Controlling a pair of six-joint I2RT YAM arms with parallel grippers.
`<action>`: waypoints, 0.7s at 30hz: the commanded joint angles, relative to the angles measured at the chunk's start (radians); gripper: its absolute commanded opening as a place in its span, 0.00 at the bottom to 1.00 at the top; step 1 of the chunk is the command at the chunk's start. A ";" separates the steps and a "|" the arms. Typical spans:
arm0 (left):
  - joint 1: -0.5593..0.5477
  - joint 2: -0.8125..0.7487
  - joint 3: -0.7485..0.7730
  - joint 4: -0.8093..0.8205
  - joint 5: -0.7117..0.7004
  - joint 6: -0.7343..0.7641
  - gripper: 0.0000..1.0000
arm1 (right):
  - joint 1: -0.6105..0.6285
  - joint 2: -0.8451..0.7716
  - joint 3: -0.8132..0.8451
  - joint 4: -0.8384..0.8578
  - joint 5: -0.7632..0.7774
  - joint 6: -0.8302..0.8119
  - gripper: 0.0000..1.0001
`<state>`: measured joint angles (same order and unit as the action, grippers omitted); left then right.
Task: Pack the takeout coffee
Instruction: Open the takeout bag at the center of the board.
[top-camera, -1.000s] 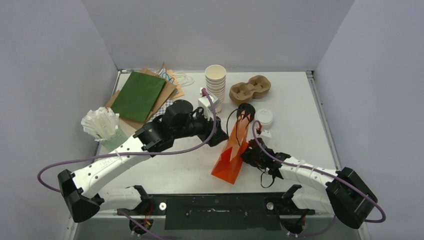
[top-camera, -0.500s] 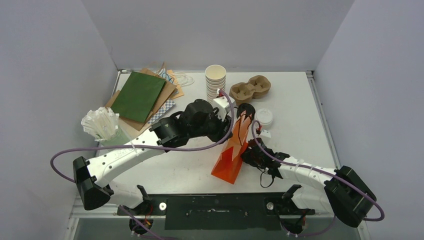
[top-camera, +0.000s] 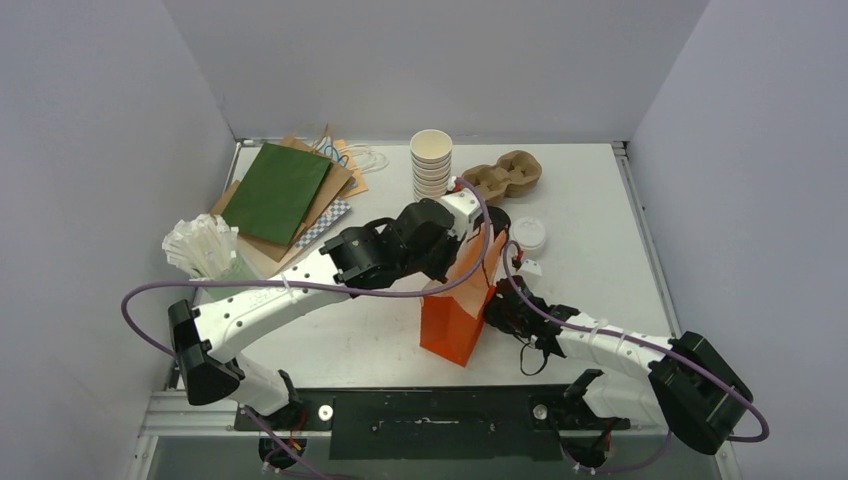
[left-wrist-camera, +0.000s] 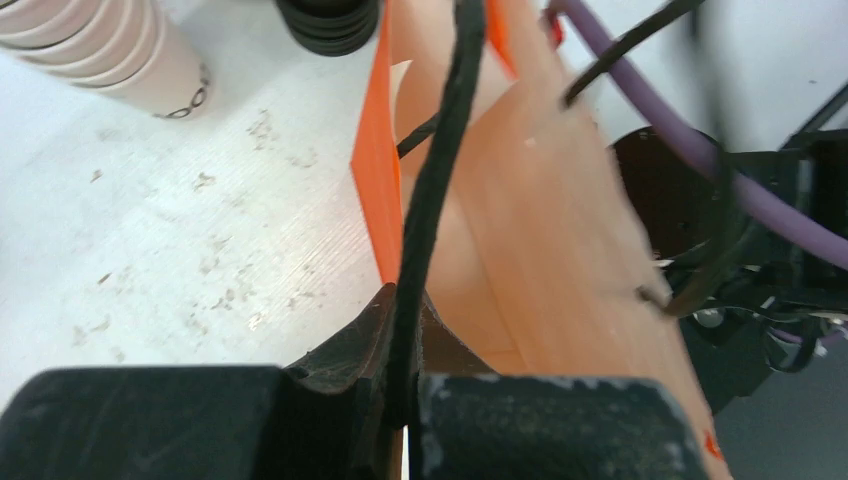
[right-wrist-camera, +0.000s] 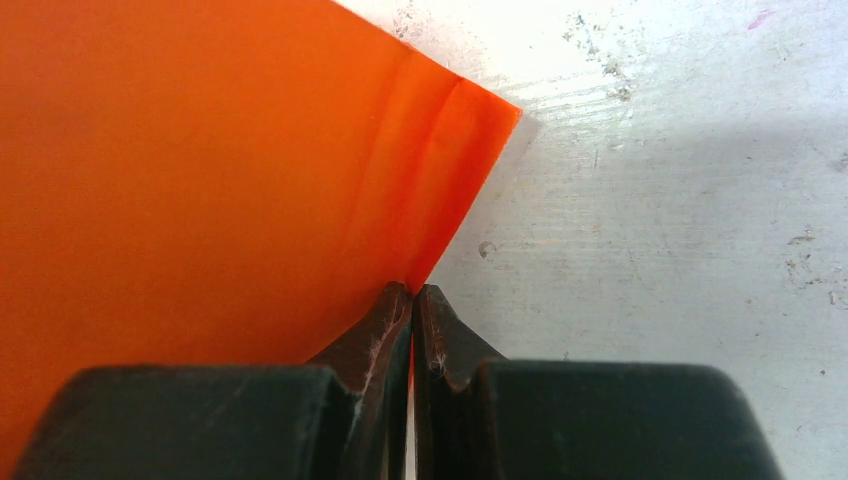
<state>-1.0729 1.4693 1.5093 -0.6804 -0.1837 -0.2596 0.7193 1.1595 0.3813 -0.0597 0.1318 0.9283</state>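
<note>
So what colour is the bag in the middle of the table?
The bag is bright orange; the right wrist view shows it best.

The paper bag (top-camera: 455, 322) is bright orange outside and pale peach inside, its cord handle (left-wrist-camera: 430, 190) black. The tabletop (top-camera: 600, 200) is white with grey scuff marks; on it the cup stack (top-camera: 431, 165) is cream-white, the pulp carrier (top-camera: 500, 177) tan, one takeout coffee (top-camera: 528, 236) white-lidded, a flat bag (top-camera: 275, 192) dark green.

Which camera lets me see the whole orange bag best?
The top external view: only there is the whole orange bag visible. The left wrist view shows just its opening and black handle, close up; the right wrist view just one corner.
</note>
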 joint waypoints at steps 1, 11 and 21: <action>0.002 -0.040 0.086 -0.109 -0.162 -0.030 0.00 | -0.013 0.018 0.001 -0.017 0.057 -0.010 0.05; 0.002 -0.142 0.022 -0.099 -0.130 -0.069 0.00 | -0.041 -0.116 0.030 -0.064 -0.032 -0.153 0.36; 0.002 -0.173 0.012 -0.122 -0.164 -0.102 0.00 | -0.040 -0.338 0.235 -0.262 -0.086 -0.250 0.67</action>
<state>-1.0718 1.3315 1.5265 -0.7948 -0.3172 -0.3336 0.6811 0.8661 0.4793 -0.2367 0.0624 0.7387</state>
